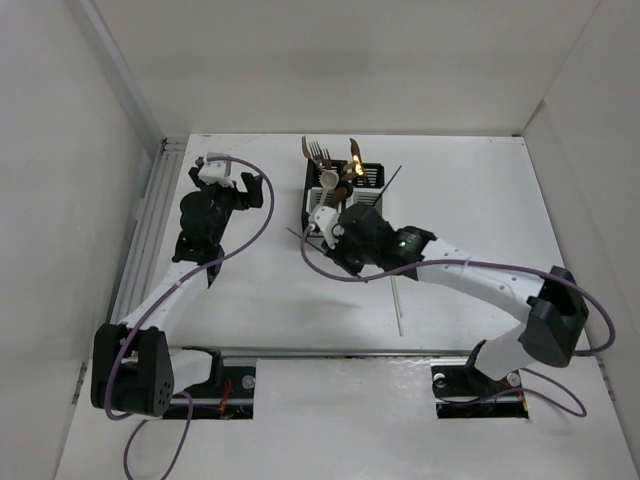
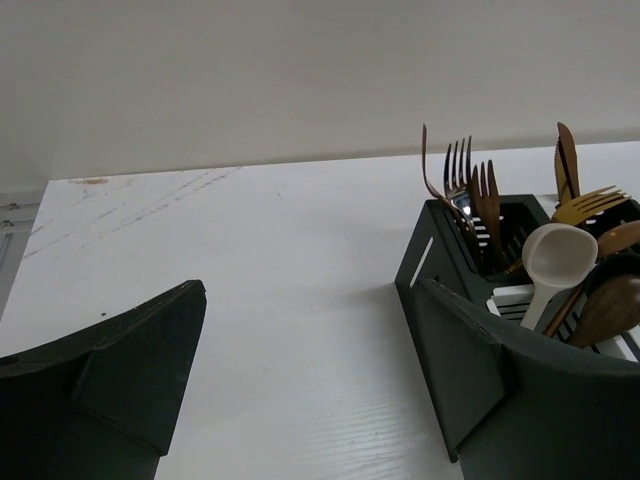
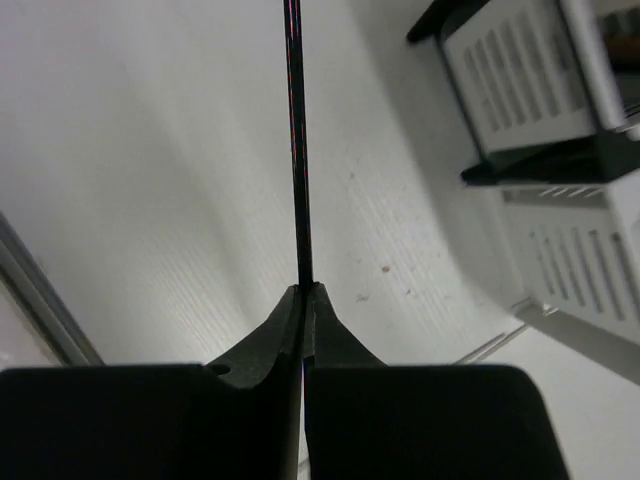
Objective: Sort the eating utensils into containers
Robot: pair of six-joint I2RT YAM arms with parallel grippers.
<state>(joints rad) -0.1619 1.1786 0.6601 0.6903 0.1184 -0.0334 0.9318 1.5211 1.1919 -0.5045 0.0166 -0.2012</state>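
The two joined containers (image 1: 345, 190) stand at the table's middle back and hold copper forks (image 1: 318, 152), a gold fork (image 1: 357, 160), brown spoons and a cream spoon (image 1: 328, 180). My right gripper (image 1: 322, 228) is just in front of them, shut on a thin black chopstick (image 3: 293, 150) that runs straight out from my fingertips (image 3: 307, 288) above the table. The containers' white slotted walls (image 3: 530, 110) lie to its right. A white chopstick (image 1: 398, 308) lies on the table near the right arm. My left gripper (image 1: 237, 192) is open and empty, left of the containers (image 2: 430, 260); the cream spoon (image 2: 555, 255) and forks (image 2: 462, 180) show there.
A metal rail (image 1: 150, 230) runs along the table's left edge, and white walls enclose the back and sides. Purple cables (image 1: 262, 225) loop beside both arms. A thin pale stick (image 3: 490, 345) lies by the containers' base.
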